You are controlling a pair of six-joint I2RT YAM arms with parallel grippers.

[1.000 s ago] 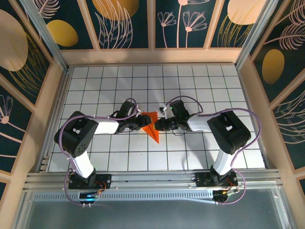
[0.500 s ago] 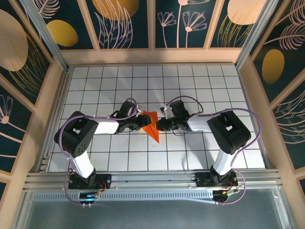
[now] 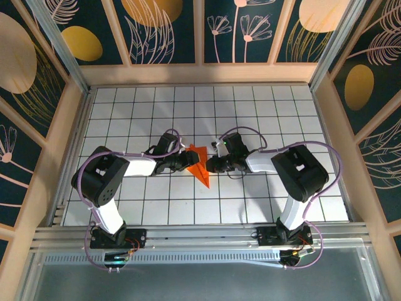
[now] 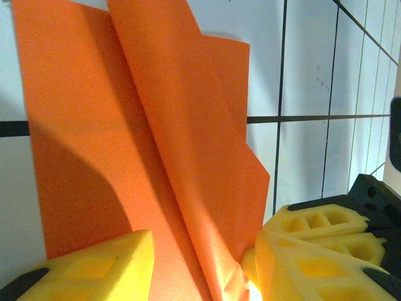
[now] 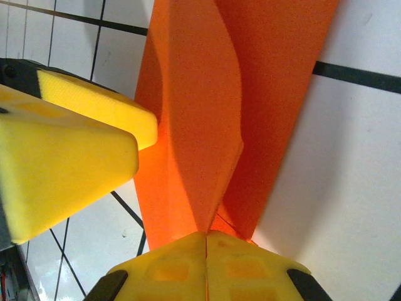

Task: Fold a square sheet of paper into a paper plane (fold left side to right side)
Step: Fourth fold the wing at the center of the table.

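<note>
the sheet of paper (image 3: 199, 164), a creased wedge pointing toward the robot, lies between both arms: right gripper (image 5: 205, 238) pinches its raised fold shut, left gripper (image 4: 203, 254) straddles it, jaws apart.

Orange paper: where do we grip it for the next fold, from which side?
Likely the raised flap along the middle crease of the orange paper: it stands off the table, while the rest lies flat with no edge to get under. Come in low along the crease, jaws either side of the flap.
</note>
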